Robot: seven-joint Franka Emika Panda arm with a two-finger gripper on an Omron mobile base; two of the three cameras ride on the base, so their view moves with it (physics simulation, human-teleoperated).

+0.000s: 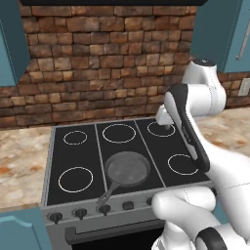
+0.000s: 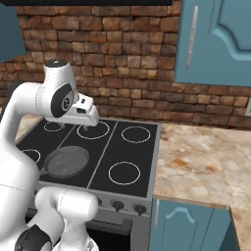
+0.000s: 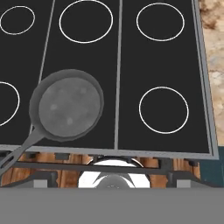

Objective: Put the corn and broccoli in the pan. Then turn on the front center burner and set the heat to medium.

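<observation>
Nearest, a row of round dark knobs [image 1: 79, 213] lines the stove front. Just beyond, the pan [image 1: 128, 169], round, shallow, matte grey, sits on the glossy black cooktop [image 1: 73, 151], middle panel's near half, handle pointing near-left. High in front of the stove, the gripper [image 2: 86, 128] hovers; spread unclear. Rough brick wall [image 1: 97, 63] behind.

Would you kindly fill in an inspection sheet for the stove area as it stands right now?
Surface: black glass cooktop with white burner rings, set between marble counters.
Job's things: pan sits on the front of the middle panel, empty, handle pointing toward the knobs. Corn and broccoli: nothing seen.
Clutter: nothing seen.
Gripper: hand hangs high in front of the stove's front edge, looking down on the stove; jaws open, holding nothing.
Cables: nothing seen.
Surroundings: brick wall behind the stove, blue cabinets above, blue cabinet door below the right counter.
</observation>
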